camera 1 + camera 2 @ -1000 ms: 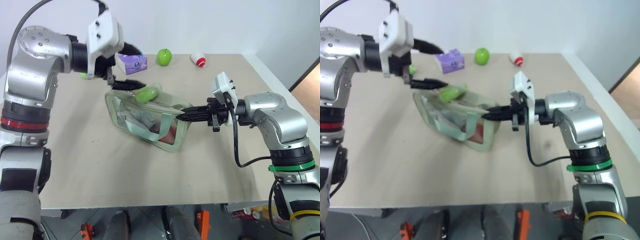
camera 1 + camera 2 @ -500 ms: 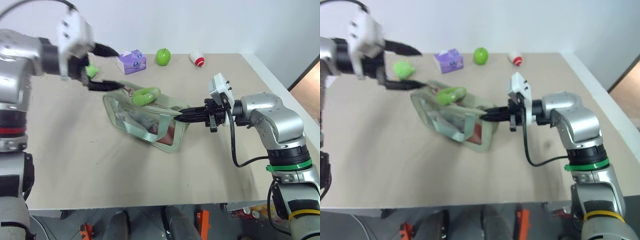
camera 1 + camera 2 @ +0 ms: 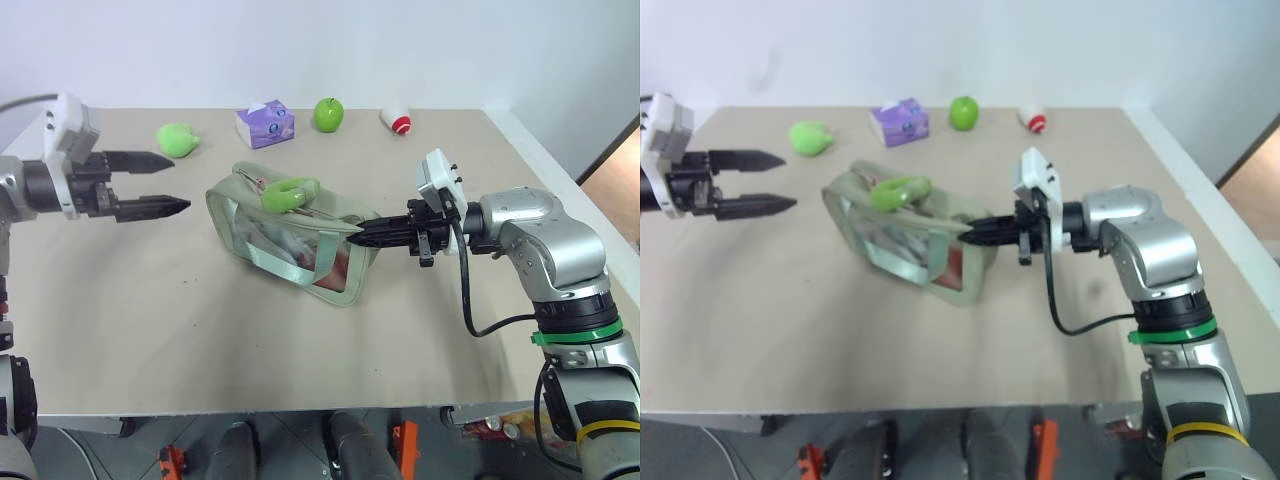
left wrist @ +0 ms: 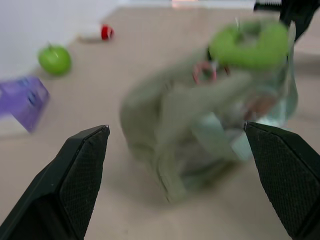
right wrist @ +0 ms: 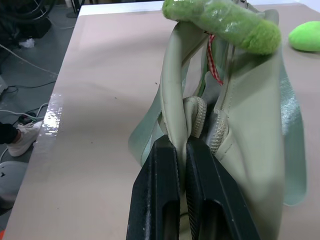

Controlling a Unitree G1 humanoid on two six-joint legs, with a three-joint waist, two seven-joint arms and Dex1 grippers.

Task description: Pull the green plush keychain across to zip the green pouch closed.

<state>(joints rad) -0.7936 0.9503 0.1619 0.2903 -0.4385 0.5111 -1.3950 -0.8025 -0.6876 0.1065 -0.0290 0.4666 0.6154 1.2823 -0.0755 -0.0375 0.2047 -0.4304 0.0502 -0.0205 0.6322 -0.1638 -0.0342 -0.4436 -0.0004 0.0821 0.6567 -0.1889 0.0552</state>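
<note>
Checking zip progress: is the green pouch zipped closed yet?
Cannot tell. The green plush keychain lies atop the green pouch; the zipper line isn't clearly visible.

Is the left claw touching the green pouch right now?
Apart. In the left eye view, the open left claw hangs off to the side of the green pouch, with bare table plainly visible between them.

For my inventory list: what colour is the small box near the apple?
Purple, the box; clearest in the left eye view.
</note>
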